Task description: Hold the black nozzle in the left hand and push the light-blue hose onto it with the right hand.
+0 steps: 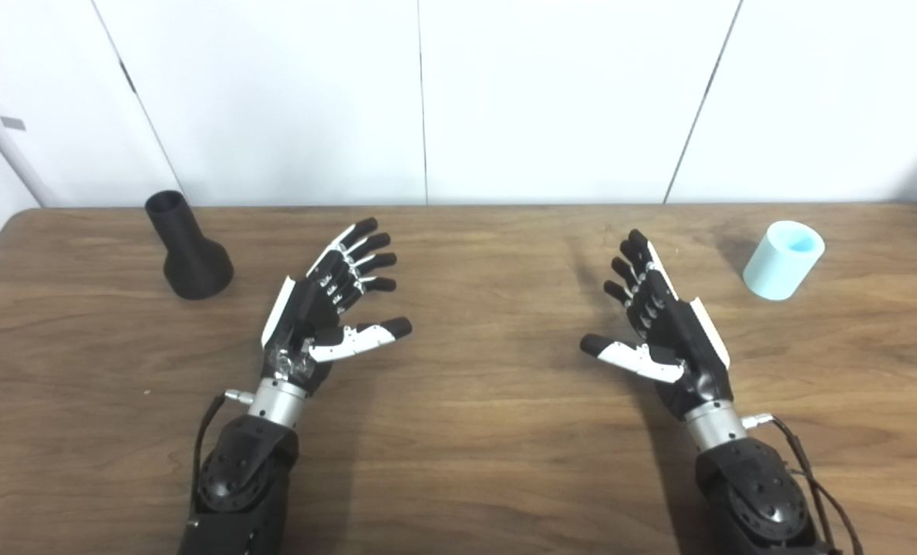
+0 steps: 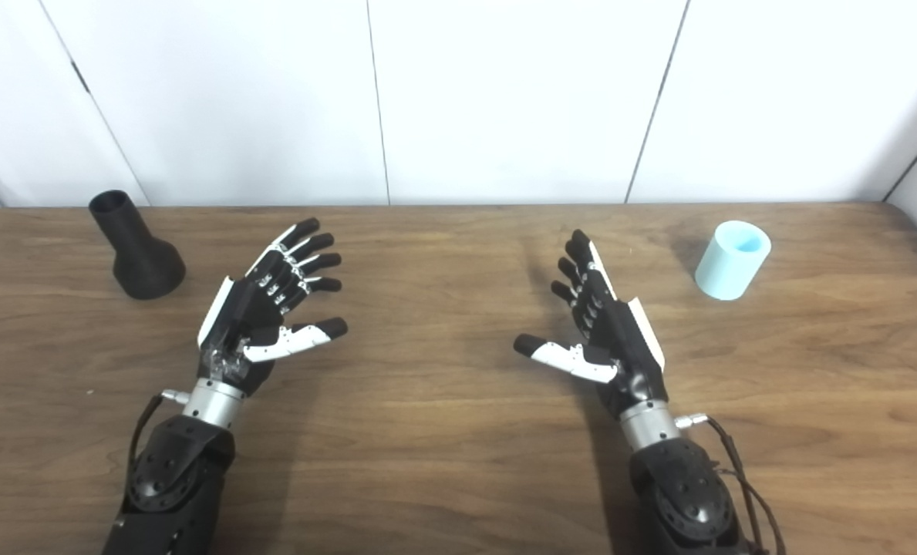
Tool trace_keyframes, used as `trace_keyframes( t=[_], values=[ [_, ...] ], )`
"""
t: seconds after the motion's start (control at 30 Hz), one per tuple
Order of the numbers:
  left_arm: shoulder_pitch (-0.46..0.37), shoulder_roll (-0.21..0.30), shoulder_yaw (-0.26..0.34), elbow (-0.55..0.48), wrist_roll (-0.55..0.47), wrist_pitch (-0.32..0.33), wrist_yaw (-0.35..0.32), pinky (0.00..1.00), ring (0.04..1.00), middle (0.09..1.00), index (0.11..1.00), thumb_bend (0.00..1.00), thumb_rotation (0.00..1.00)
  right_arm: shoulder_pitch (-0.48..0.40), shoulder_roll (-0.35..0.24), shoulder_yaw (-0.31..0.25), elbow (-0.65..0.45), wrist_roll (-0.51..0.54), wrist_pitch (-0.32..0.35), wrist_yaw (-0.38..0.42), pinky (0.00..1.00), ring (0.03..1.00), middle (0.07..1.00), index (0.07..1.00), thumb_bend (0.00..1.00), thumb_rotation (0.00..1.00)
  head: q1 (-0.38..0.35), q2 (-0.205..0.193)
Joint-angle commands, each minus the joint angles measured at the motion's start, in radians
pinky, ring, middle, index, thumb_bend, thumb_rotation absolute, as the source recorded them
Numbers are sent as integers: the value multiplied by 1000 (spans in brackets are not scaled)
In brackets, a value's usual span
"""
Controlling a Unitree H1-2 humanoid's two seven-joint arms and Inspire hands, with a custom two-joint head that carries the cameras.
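The left hand (image 1: 327, 308) hovers over the wooden table (image 1: 458, 462) with palm turned inward, fingers spread and thumb extended; it holds nothing. The right hand (image 1: 662, 324) mirrors this posture, fingers apart, thumb pointing toward the centre, likewise empty. Both hands sit near the middle of the table, well apart from each other and from the parts. The black nozzle (image 1: 187, 250) stands upright near the far left edge, beyond and to the left of the left hand, resting on its wide flared base with the narrow open neck uppermost. The light-blue hose (image 1: 783, 260), a short tube section, stands at the far right beyond the right hand, open end up and appearing slightly tilted. Neither part has been grasped yet. The nozzle appears rigid and light, with a matte surface that should give fair friction; grasp it around the flared base so that the neck remains clear for mating. The hose appears to be softer and may deform under pressure; take hold around its mid-wall with moderate force, keeping the open end round and unobstructed.
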Motion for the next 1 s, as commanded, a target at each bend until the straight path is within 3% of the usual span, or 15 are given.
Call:
trace_keyframes(
  t=[0.0,0.43,0.53,0.6,0.63,0.7,0.73,0.77,0.87,0.97],
  values=[
    [49,-5,-1,47,0,-12,4,692,793,852,951,816,25,-24,-5,-6,-23,1,-23,-3,909,967,991,1000,906,245,-1,1],
    [47,-6,0,56,0,-19,3,692,783,829,921,801,13,-23,-4,-3,-26,-11,-18,-5,906,965,985,1000,901,245,2,-2],
    [47,-14,-1,55,7,-16,12,679,772,817,890,800,1,-24,-10,-6,-19,-4,-25,2,899,965,985,1000,898,247,64,-9],
    [47,-27,-8,61,17,-25,20,665,762,814,871,797,0,-21,-20,-15,-16,21,-18,15,912,973,989,1000,897,250,180,-33],
    [46,-33,-11,70,20,-33,20,662,762,823,868,792,0,-19,-25,-18,-16,32,-15,20,917,975,992,1000,888,243,195,-38],
    [34,-49,-22,119,35,-62,28,653,758,825,856,802,4,-19,-44,-28,14,61,-47,44,914,976,997,1000,856,219,331,-90],
    [28,-57,-26,144,47,-79,34,647,755,820,847,812,11,-21,-51,-34,32,76,-61,56,915,975,999,1000,837,196,345,-96],
    [20,-67,-31,171,60,-96,42,636,747,809,834,823,20,-22,-57,-42,48,95,-65,68,919,974,1000,1000,830,178,409,-127],
    [8,-91,-41,204,95,-123,63,623,730,786,797,836,23,-15,-59,-50,11,117,-6,67,857,959,1000,1000,806,135,453,-157],
    [5,-106,-52,209,137,-132,91,652,735,743,741,843,75,-7,-55,-47,-56,116,40,61,730,905,977,999,717,77,467,-170]
  ],
)
